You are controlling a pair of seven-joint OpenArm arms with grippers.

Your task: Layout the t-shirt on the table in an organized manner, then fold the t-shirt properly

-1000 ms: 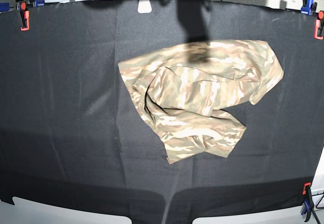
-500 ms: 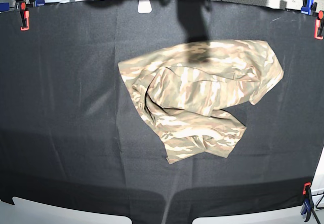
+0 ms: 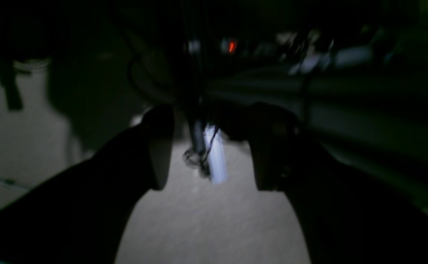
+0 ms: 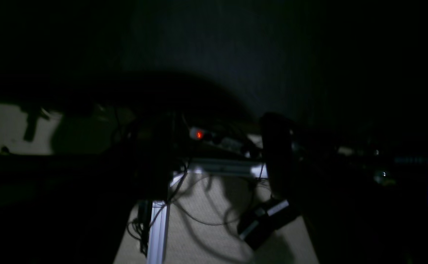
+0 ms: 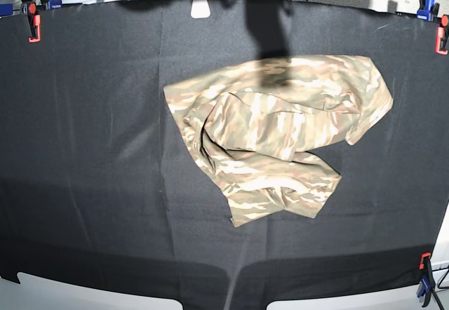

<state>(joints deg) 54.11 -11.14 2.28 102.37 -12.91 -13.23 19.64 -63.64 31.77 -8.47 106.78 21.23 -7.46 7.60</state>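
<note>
Camo t-shirt (image 5: pixel 277 131) sitting crumpled mid-table (image 5: pixel 84 149), nothing laid out yet

Both arms are hanging back off the cloth, prob bc no grab's begun. Base cam's showing the shirt but no grippers; wrist cams are doing the opposite: left gripper (image 3: pixel 210 146) and right gripper (image 4: pixel 217 161) both part open w/ nothing in them, pointing at dim floor + cables (image 4: pixel 199 209).

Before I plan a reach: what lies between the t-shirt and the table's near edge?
Only bare black cloth of the table, base view; the t-shirt sits crumpled mid-table.

Wrist views dark; table (image 5: pixel 84 149) edges cropped.
</note>
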